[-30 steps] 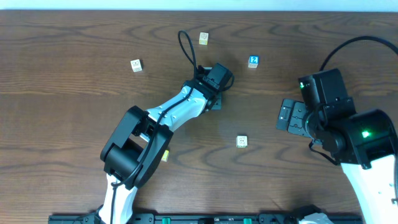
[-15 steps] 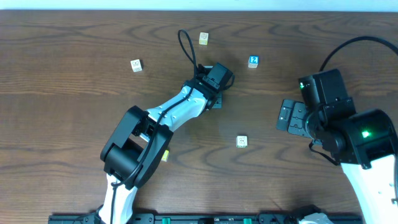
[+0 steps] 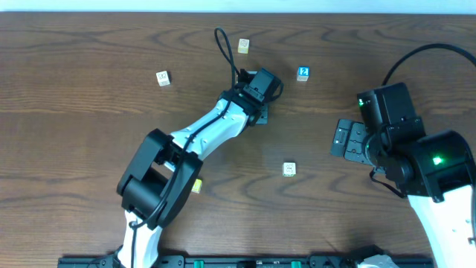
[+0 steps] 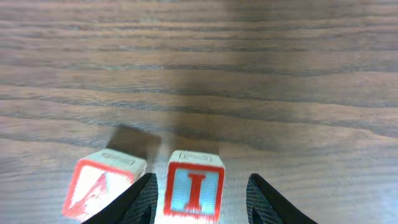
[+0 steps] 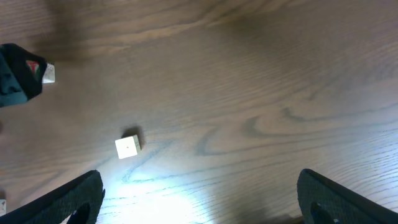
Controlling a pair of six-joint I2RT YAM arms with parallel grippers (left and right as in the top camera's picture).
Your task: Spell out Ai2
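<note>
In the left wrist view a wooden block with a red I on blue (image 4: 193,191) stands on the table between the fingers of my left gripper (image 4: 200,205). The fingers are open, with a gap on the block's right. A block with a red A (image 4: 102,186) sits just left of it, outside the left finger. In the overhead view my left gripper (image 3: 258,100) covers both blocks. The blue 2 block (image 3: 303,73) lies to its right and farther back. My right gripper (image 3: 349,140) is wide open and empty at the right (image 5: 205,214).
Loose blocks lie at the back centre (image 3: 244,46), the back left (image 3: 163,77), the middle front (image 3: 289,170) (image 5: 127,147), and a yellowish one by the left arm (image 3: 196,186). A black cable (image 3: 223,56) loops behind the left wrist.
My left gripper has shifted slightly toward the far side of the table. The right arm has not moved.
</note>
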